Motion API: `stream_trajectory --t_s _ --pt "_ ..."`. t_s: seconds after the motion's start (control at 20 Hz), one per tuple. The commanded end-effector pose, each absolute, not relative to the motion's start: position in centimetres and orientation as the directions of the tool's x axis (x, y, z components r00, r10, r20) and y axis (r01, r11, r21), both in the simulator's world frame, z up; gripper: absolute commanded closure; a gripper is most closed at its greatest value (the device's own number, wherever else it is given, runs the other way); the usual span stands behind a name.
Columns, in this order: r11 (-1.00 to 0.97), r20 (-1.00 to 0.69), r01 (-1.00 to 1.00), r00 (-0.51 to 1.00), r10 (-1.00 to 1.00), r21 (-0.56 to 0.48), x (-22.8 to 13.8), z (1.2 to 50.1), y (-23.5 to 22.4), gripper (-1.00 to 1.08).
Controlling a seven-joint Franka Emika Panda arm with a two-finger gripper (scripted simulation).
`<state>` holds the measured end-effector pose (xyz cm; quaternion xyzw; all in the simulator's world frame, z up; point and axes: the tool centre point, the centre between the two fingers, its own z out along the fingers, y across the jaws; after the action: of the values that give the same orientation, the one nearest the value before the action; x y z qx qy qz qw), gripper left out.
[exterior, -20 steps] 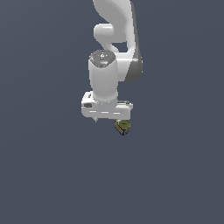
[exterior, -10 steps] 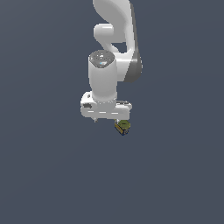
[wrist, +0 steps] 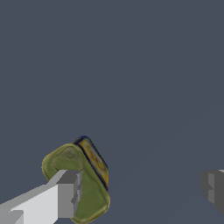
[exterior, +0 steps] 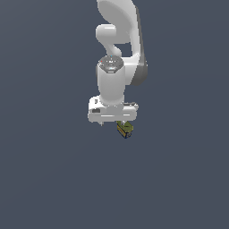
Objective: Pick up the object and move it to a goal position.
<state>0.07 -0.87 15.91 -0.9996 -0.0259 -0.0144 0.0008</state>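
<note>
- The fingers (wrist: pixel 140 190) are spread wide apart and hold nothing.
- The can (wrist: pixel 78 177) stands upright, right by one finger (wrist: pixel 68 192). The other finger (wrist: pixel 214 187) is well away from it.
- In the exterior view, the can (exterior: pixel 125 129) peeks out under the white hand, toward the exterior view's right side.
- The can is not in the middle of the gap. I think if the fingers close now, one finger may push the can along first. It could slide or turn.
- The near finger looks like it sits over the can's green rim. If the hand goes lower, I think it could bump the can and knock it away.
- The can looks turned, so the grip could be crooked. Then it might slip out on the way to the goal.
- No goal mark shows in either view, so I cannot tell how far it must go.
</note>
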Motion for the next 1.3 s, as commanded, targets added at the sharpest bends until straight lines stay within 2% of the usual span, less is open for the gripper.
stream_trajectory --t_s 0.0,0.65,1.25 --pt "-0.993 0.025 0.116 0.993 0.116 0.001 -0.4 15.3 -0.1 -0.92" --pt "-0.873 0.004 0.487 0.873 0.487 0.003 -3.5 11.8 4.2 -0.92" --pt "-0.815 0.0 0.58 0.815 0.58 0.0 -4.5 10.9 5.4 -0.92"
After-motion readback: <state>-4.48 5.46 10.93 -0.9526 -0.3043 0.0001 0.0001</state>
